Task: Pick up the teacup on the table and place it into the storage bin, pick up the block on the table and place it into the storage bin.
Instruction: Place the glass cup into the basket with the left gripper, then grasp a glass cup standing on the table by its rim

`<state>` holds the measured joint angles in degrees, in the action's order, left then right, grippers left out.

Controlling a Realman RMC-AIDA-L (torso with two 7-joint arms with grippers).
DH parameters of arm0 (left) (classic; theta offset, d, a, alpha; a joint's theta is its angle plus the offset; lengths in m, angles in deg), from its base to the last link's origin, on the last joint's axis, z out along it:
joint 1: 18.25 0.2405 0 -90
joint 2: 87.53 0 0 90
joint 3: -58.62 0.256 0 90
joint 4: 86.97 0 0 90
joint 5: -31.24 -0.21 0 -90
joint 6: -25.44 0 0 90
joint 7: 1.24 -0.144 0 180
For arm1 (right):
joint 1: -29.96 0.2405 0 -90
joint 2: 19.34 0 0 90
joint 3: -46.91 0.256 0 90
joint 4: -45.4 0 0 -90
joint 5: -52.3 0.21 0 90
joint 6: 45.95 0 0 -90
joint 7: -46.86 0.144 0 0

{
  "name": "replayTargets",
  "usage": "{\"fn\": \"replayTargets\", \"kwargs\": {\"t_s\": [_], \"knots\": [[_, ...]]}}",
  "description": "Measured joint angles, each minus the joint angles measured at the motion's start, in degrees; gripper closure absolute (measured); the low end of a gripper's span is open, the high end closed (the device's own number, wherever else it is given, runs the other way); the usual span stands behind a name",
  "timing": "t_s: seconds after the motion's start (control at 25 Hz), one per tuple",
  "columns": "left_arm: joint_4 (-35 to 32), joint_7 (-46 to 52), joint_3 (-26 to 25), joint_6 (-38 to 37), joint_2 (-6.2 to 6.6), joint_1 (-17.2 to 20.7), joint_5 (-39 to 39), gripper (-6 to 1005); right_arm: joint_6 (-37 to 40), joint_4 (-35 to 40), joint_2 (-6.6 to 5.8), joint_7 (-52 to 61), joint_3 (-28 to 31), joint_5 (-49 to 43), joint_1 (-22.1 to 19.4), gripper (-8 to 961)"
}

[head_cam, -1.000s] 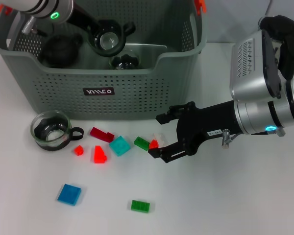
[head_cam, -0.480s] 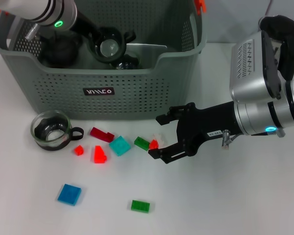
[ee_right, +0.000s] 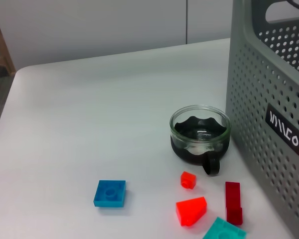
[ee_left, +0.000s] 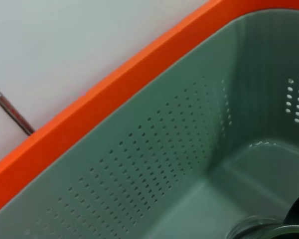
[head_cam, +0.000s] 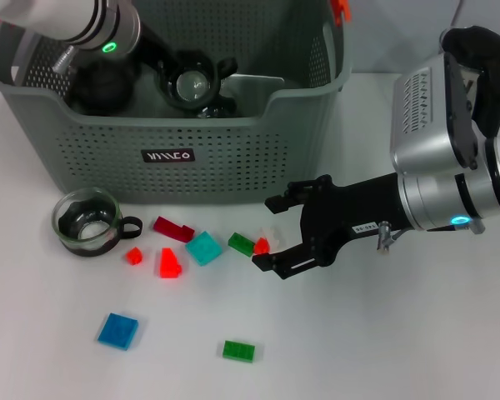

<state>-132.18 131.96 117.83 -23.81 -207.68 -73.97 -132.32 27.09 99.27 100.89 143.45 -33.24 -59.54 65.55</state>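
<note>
Inside the storage bin [head_cam: 175, 158] | left pincer [head_cam: 202, 87] gripped a teacup [head_cam: 190, 82] low over the floor | right pincer [head_cam: 275, 232] hung unclenched over the bench [head_cam: 383, 333], small red block [head_cam: 261, 245] just beside its fingertips, bin-side.

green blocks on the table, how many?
2. One green block sits near the right gripper, beside the teal block; the other green block lies alone nearer the robot. More may be hidden.
</note>
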Motion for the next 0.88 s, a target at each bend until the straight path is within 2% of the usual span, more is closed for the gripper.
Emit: {"fn": "replayTargets", "kwargs": {"t_s": [0.28,0.52,0.68,0.88], "knots": [[0.9,-0.13,1.04,0.7,-0.05,0.0,0.0,948,-0.16,0.0,0.0,0.0,-0.01,-0.22,0.02,23],[0.76,-0.06,1.62,0.91,-0.09,0.0,0.0,793,-0.2,-0.03,0.0,0.0,0.08,-0.3,0.08,23],[0.11,-0.03,1.6,1.12,-0.14,0.0,0.0,581,-0.2,-0.07,0.0,0.0,0.15,-0.32,0.09,23],[-3.59,0.53,1.29,0.7,0.07,0.81,0.0,492,-0.13,-0.16,0.0,0.0,0.33,-0.32,0.09,22]]}}
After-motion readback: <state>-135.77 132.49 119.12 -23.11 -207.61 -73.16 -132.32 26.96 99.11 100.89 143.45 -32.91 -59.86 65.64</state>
